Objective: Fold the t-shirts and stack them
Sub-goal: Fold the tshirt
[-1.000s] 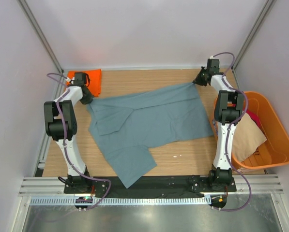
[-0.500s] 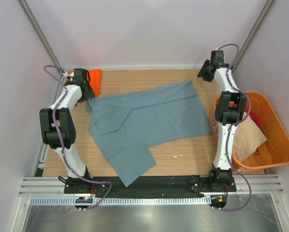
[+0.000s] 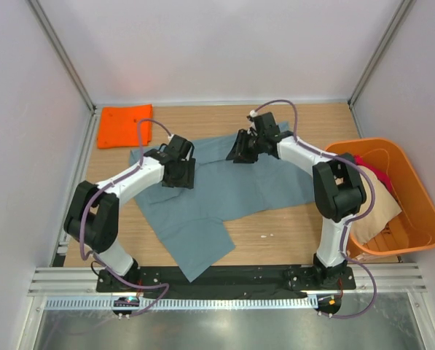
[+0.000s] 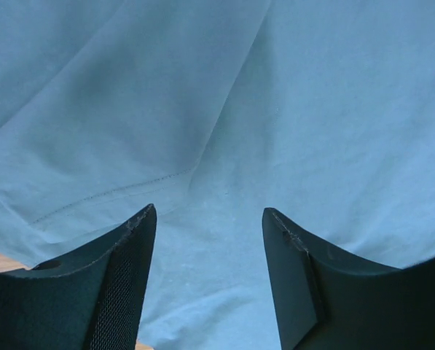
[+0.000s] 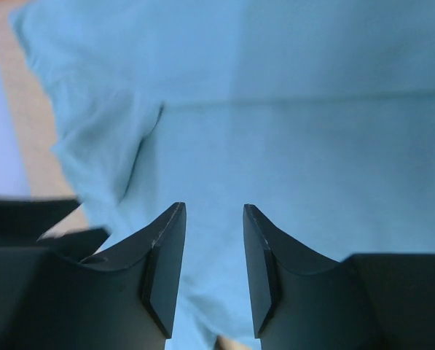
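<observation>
A large grey-blue t-shirt (image 3: 232, 182) lies spread flat across the wooden table (image 3: 283, 230), one sleeve reaching toward the near edge. My left gripper (image 3: 180, 175) hovers over its left part, open, with only cloth (image 4: 290, 109) and a stitched hem showing between the fingers (image 4: 122, 284). The right gripper (image 3: 241, 152) hangs over the shirt's back middle, also open and holding nothing; in its wrist view the fingers (image 5: 162, 270) frame blurred blue cloth (image 5: 312, 131). A folded orange t-shirt (image 3: 126, 125) rests at the back left corner.
An orange plastic tub (image 3: 421, 219) stands off the table's right edge with a beige shirt (image 3: 374, 208) and a red one (image 3: 375, 175) in it. Frame posts and white walls close in the back and sides.
Both grippers let go of the grey-blue shirt's back corners, opened, and swung inward over its middle. The shirt lies where it was laid.
</observation>
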You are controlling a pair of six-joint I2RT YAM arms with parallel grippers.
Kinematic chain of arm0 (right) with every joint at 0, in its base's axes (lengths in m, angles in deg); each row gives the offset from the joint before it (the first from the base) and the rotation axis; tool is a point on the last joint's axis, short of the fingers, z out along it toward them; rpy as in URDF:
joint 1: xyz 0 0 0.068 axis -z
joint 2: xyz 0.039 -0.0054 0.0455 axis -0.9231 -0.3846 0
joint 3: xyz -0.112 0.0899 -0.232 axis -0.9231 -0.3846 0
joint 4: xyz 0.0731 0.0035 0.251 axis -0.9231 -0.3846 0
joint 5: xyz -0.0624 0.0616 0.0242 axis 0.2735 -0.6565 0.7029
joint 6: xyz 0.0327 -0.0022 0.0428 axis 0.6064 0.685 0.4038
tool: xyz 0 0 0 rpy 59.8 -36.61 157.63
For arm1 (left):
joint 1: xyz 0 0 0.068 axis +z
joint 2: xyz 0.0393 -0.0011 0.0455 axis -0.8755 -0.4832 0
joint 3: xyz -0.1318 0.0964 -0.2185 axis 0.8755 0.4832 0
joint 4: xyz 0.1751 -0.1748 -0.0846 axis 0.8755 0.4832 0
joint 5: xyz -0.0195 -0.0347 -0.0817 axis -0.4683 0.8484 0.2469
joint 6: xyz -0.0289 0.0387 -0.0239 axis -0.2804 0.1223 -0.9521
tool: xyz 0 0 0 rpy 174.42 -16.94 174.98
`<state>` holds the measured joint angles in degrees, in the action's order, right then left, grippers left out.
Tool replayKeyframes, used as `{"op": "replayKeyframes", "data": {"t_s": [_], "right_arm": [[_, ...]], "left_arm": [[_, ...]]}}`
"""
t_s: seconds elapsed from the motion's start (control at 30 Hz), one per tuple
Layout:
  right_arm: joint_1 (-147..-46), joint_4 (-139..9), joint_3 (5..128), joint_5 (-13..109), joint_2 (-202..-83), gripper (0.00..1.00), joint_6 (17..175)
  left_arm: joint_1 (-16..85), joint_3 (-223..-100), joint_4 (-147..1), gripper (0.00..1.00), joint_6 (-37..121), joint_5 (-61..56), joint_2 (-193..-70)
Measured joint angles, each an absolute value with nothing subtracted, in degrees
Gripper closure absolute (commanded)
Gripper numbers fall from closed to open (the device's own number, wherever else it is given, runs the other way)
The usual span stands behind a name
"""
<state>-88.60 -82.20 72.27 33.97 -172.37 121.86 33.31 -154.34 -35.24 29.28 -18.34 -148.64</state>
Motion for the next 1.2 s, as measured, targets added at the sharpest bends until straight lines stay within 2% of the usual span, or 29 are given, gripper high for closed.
{"op": "replayKeyframes", "data": {"t_s": [0.17, 0.23, 0.37, 0.47, 0.53, 0.63, 0.83, 1.0, 1.2], "right_arm": [[-92.0, -73.5, 64.1, 27.9, -171.8, 0.68, 127.1], [-93.0, -71.9, 61.7, 27.0, -171.8, 0.69, 128.6], [-94.1, -69.6, 60.0, 25.8, -171.8, 0.73, 130.9], [-94.6, -67.2, 59.9, 25.2, -171.8, 0.78, 131.9], [-94.7, -65.8, 59.9, 24.5, -171.8, 0.78, 132.7], [-94.9, -63.2, 59.9, 23.3, -172.0, 0.78, 134.3], [-95.9, -52.4, 60.2, 19.9, -176.3, 0.76, 142.4], [-97.4, -41.5, 60.7, 17.6, -182.4, 0.68, 151.8], [-98.7, -36.3, 62.5, 16.9, -186.5, 0.67, 157.7]], "left_arm": [[33.1, -154.4, -35.4, 0.41, 30.7, -19.5, -153.2], [33.1, -154.7, -35.3, 0.47, 31.4, -20.1, -155.2], [33.1, -155.6, -35.3, 0.52, 32.4, -20.4, -158.6], [33.1, -156.5, -35.0, 0.66, 32.8, -21.4, -160.0], [33.1, -157.4, -34.6, 0.81, 33.2, -22.6, -160.7], [33.1, -159.2, -33.1, 0.89, 33.6, -25.3, -161.0], [33.1, -163.0, -30.8, 0.92, 35.1, -30.0, -160.9], [34.1, -166.6, -29.9, 0.94, 36.8, -30.8, -160.9], [37.5, -169.8, -30.0, 0.93, 38.4, -31.3, -162.9]]}}
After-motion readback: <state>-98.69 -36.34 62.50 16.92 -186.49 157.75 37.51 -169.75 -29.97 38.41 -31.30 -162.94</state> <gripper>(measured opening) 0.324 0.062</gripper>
